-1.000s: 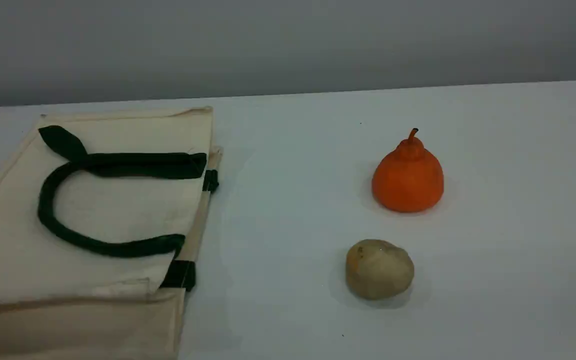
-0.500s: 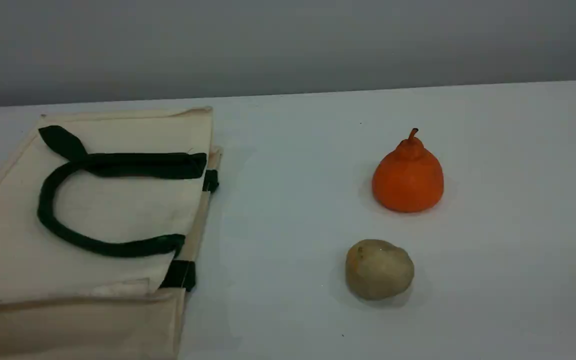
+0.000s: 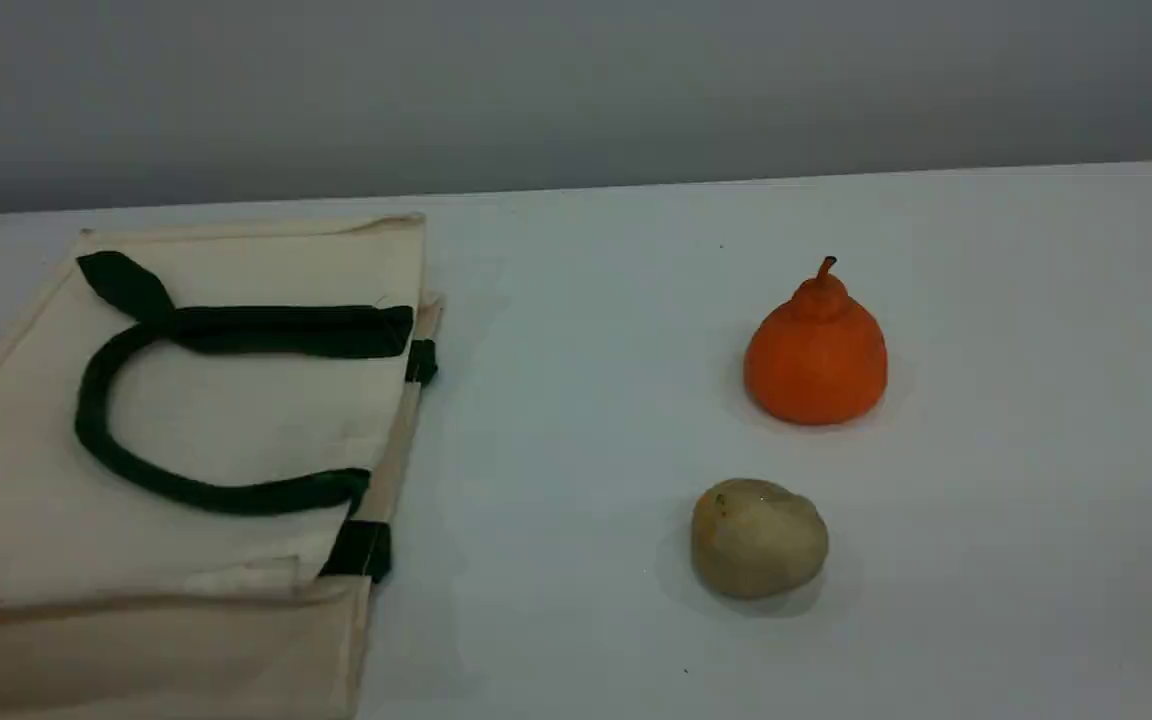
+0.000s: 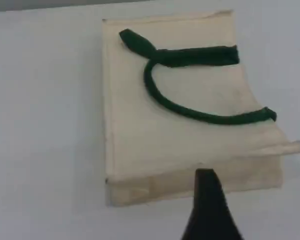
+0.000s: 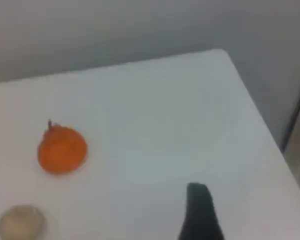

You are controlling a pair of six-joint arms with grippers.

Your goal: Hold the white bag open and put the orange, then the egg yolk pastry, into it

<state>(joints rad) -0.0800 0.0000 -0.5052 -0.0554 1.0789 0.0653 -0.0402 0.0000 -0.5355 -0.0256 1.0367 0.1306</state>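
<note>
The white bag (image 3: 236, 420) lies flat at the table's left, its dark green handle (image 3: 96, 440) looped on top and its mouth facing right. The orange (image 3: 816, 360) stands upright at the right, stem up. The egg yolk pastry (image 3: 758, 540) sits just in front of it. Neither gripper appears in the scene view. The left wrist view shows one dark fingertip (image 4: 207, 192) high above the bag (image 4: 140, 130). In the right wrist view a fingertip (image 5: 199, 210) hovers right of the orange (image 5: 61, 150) and the pastry (image 5: 21, 222). Nothing is held by either gripper.
A white table (image 3: 586, 400) meets a grey wall at the back. The table's right edge (image 5: 255, 115) shows in the right wrist view, with a drop beyond it. Bare tabletop separates the bag from the two foods.
</note>
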